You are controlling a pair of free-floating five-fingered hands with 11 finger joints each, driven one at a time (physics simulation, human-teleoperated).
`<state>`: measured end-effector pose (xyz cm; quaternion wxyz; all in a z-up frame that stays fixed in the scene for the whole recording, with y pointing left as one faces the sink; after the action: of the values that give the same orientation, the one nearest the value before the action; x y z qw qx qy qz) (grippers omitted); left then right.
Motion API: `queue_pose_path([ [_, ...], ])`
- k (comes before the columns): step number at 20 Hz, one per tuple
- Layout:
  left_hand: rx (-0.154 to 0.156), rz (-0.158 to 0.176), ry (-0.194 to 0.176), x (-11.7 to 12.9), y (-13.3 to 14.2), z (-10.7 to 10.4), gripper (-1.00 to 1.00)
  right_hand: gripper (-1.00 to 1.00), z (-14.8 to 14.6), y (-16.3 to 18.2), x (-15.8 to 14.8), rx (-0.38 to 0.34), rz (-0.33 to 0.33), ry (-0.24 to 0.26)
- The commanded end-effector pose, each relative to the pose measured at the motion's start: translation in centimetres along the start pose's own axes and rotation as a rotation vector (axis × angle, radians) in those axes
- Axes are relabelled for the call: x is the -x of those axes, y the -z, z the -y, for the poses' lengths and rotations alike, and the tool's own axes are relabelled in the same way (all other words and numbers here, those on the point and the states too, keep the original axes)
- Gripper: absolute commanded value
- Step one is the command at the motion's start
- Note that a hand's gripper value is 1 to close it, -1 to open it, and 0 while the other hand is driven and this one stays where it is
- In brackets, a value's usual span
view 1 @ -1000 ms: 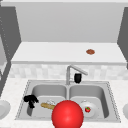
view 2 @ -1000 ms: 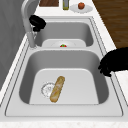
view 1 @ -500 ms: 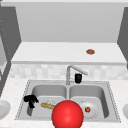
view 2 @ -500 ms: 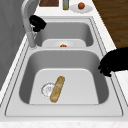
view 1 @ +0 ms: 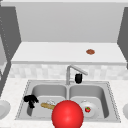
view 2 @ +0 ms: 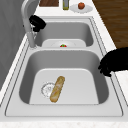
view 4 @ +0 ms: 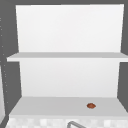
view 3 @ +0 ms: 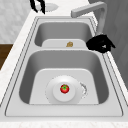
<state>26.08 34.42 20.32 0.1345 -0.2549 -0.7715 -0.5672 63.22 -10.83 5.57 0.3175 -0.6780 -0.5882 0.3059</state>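
Observation:
My left hand (view 1: 30, 100) hovers at the front left edge of the left basin, fingers hanging loosely downward and holding nothing; the side views place it over the sink's front rim (view 2: 114, 64) (view 3: 37, 5). A baguette (view 1: 47, 106) (view 2: 57, 89) lies on that basin's floor beside the drain. My right hand (view 1: 78, 78) floats just under the faucet spout (view 1: 77, 69), at the back of the sink near the divider (view 2: 37, 23) (view 3: 100, 44), relaxed and empty. The right basin holds a white plate (view 3: 53, 96) with a small tomato (view 3: 64, 88) (view 1: 87, 109) on it.
A large red ball (view 1: 67, 114) shows in the foreground, close to the front camera. A small brown object (view 1: 90, 51) (view 4: 91, 105) rests on the shelf above. On the far counter are a plate with an apple (view 2: 81, 6), a bottle (view 2: 65, 3) and a board (view 2: 48, 2).

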Motion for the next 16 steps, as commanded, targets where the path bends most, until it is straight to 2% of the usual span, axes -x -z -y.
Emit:
queue_pose_path([
  [1, 0.0, 0.0, 0.0, 0.0, 0.0, 0.0, 0.0, 1.0, -1.4, -1.0, 0.4, -0.064, 0.003, 0.006],
  [11, 0.0, 0.0, 0.0, 0.0, 0.0, 0.0, 0.0, 1.0, -1.5, -0.7, 0.6, -0.066, -0.023, 0.033],
  [12, 0.0, 0.0, 0.0, 0.0, 0.0, 0.0, 0.0, -1.0, -1.4, -0.6, 0.6, -0.06, -0.025, 0.035],
  [13, 0.0, 0.0, 0.0, 0.0, 0.0, 0.0, 0.0, -1.0, -1.2, -0.3, 0.7, -0.036, -0.047, 0.072],
  [14, 0.0, 0.0, 0.0, 0.0, 0.0, 0.0, 0.0, -1.0, -1.0, -0.1, 0.9, -0.002, -0.045, 0.086],
  [16, 0.0, 0.0, 0.0, 0.0, 0.0, 0.0, 0.0, -1.0, -0.4, 0.2, 1.0, 0.054, 0.008, 0.096],
])
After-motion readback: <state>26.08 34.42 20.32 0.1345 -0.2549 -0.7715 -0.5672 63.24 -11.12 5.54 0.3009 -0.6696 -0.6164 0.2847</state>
